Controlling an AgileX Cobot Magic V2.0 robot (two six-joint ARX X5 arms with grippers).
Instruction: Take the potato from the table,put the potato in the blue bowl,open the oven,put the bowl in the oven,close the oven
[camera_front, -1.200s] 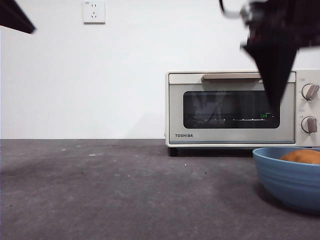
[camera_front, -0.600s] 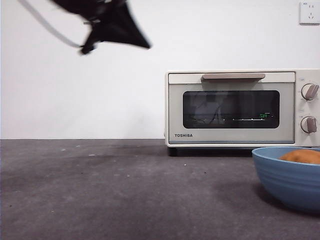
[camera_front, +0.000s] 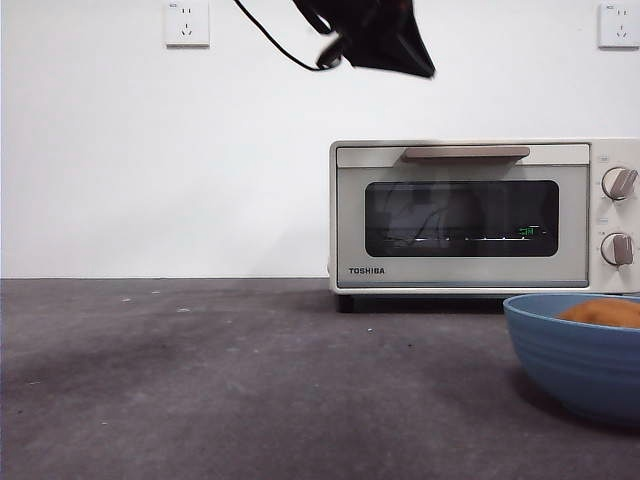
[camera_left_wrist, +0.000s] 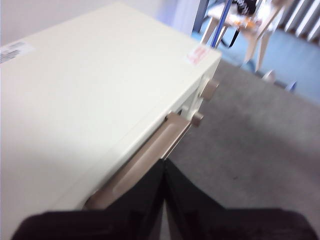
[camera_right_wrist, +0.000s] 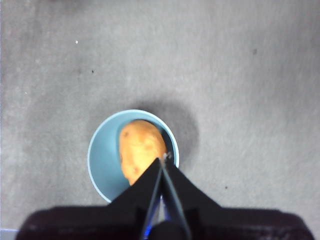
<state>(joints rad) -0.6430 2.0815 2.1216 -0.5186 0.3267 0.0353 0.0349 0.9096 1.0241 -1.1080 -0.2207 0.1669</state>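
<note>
The cream oven (camera_front: 460, 215) stands at the back right of the table (camera_front: 200, 380), its dark glass door closed under the beige handle (camera_front: 466, 153). At the front right sits the blue bowl (camera_front: 575, 350) with the orange-brown potato (camera_front: 605, 313) lying inside. My left gripper (camera_front: 400, 50) hangs shut, holding nothing, above the oven's upper left corner. Its wrist view shows the oven's top (camera_left_wrist: 90, 90) and the handle (camera_left_wrist: 145, 160) just past my left gripper's tip (camera_left_wrist: 164, 162). High over the bowl (camera_right_wrist: 102, 155) and potato (camera_right_wrist: 140, 147), my right gripper (camera_right_wrist: 162, 160) is shut and empty.
Two knobs (camera_front: 620, 183) sit on the oven's right side. Wall sockets (camera_front: 188, 22) are mounted high on the white wall behind. The oven stands close to that wall.
The arm in front of the oven's right side a second ago has left the front view. The left arm swung in from the upper left to above the oven's left corner.
</note>
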